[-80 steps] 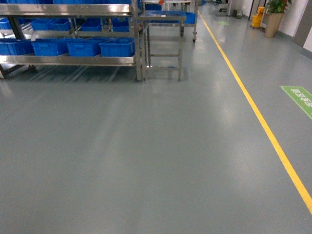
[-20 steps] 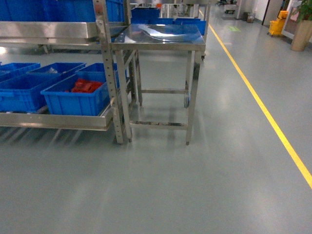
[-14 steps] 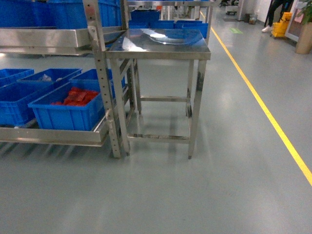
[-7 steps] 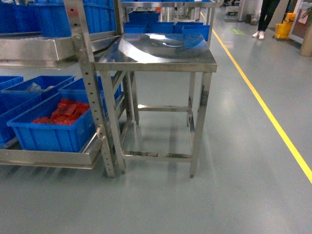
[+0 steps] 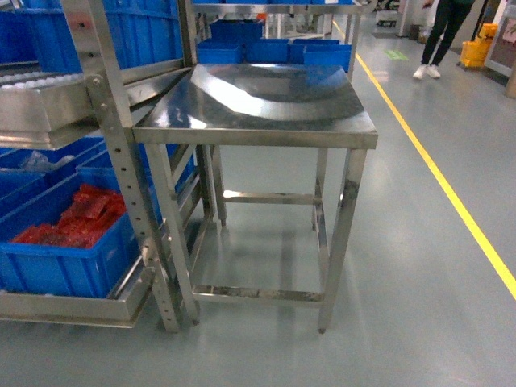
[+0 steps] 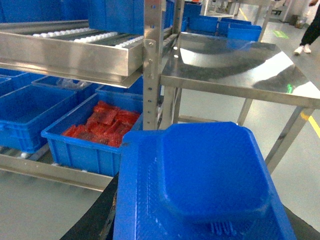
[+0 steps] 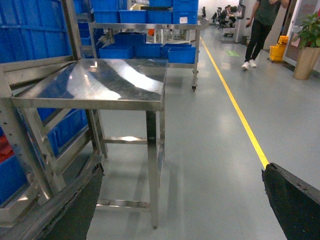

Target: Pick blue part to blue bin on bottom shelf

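Note:
The blue part (image 6: 210, 185) fills the lower left wrist view, and my left gripper (image 6: 200, 227) is shut on it, with a black finger (image 6: 92, 222) showing on either side. Beyond it is the bottom shelf (image 6: 47, 170) with its flat steel front rail. On that shelf, at the left, stands the blue bin (image 6: 27, 112), with nothing visible inside. My right gripper (image 7: 182, 205) is open with only floor between its fingers. Neither gripper shows in the head view.
A like crate with red netted bags (image 6: 102, 130) sits right of the bin, close to the rack upright (image 6: 150, 65). A steel table (image 5: 266, 97) adjoins the rack. An upper roller shelf (image 6: 75, 47) overhangs the crates. A person (image 5: 439, 32) stands by the yellow floor line (image 5: 451, 201).
The head view has moved much closer to the rack and steel table, which now fill the frame. A person has come into view at the back right.

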Controlling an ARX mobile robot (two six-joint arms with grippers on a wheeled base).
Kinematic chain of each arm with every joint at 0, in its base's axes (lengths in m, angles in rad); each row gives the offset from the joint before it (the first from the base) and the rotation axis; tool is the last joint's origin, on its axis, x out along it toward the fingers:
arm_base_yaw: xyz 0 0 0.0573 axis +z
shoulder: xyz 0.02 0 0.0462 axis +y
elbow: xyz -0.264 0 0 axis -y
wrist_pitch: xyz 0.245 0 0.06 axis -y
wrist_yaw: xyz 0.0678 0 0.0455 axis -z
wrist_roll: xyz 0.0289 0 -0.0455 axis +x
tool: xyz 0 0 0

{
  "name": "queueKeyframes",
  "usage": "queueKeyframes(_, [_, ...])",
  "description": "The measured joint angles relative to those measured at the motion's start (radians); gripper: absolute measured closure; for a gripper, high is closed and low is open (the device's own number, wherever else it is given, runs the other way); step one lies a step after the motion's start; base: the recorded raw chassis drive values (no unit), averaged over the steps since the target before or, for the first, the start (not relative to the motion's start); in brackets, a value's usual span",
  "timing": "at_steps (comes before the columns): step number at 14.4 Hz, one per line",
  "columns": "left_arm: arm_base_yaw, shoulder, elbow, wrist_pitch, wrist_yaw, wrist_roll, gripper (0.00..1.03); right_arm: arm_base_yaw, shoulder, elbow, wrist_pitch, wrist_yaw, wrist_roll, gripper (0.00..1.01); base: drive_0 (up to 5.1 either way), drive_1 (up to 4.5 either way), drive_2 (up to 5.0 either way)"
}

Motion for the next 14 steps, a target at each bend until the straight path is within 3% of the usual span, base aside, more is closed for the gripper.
queueKeyframes(13, [0.000, 0.000, 0.000, 0.003, 0.000, 0.000, 0.59, 0.000, 0.000, 0.000, 0.002, 0.000, 0.000, 0.03, 0.0, 4.30, -4.4])
queueKeyframes(14, [0.000, 0.000, 0.000, 0.001, 0.000, 0.000, 0.59, 0.000, 0.000, 0.000, 0.002, 0.000, 0.000, 0.03, -4.9, 2.59, 2.6])
